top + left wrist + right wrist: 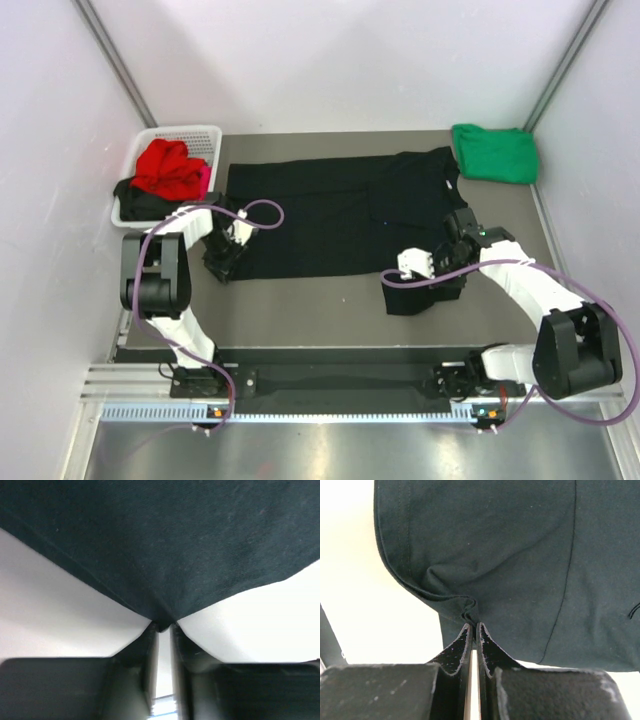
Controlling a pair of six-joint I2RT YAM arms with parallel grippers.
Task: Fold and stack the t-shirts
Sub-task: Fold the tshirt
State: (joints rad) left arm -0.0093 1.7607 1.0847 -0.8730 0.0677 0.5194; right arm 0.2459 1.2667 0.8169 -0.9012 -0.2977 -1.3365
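Black t-shirt [330,215], spread ahead of the left gripper [162,626] and right gripper [474,626] pinching its edge, needed, I think, both lifting evenly for a straight fold.

Overhead looking down, wrist views close, sharing black t-shirt [330,215]

Most of the black t-shirt [330,215] is cropped out of both wrist views, cut off at the top and sides. From above, the spots where it's pinched are hidden under the left gripper [222,262] and right gripper [407,287]. In the basket [200,133], a black shirt [140,203] is mostly buried under the red one [168,168], and a pink one [207,178] is only glimpsed as a sliver.
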